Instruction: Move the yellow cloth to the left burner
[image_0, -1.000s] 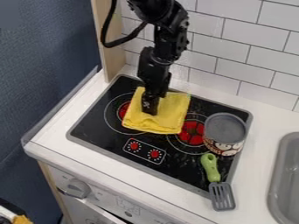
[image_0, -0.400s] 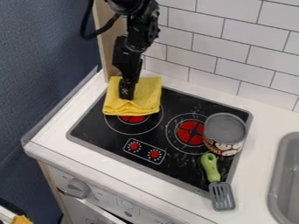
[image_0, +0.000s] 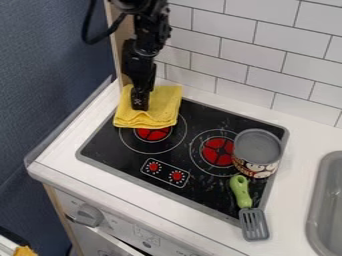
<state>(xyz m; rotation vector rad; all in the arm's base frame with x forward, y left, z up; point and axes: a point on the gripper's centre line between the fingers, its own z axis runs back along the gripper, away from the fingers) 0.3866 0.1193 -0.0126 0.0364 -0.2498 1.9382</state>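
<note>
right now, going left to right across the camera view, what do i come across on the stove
Yellow cloth → right burner → metal pot with a patterned side.

Soft, fairly even light brightened the white desk (image_0: 305, 135) and wall tiles (image_0: 267, 60), while the blue surface (image_0: 47, 65) at left looked darker.
</note>
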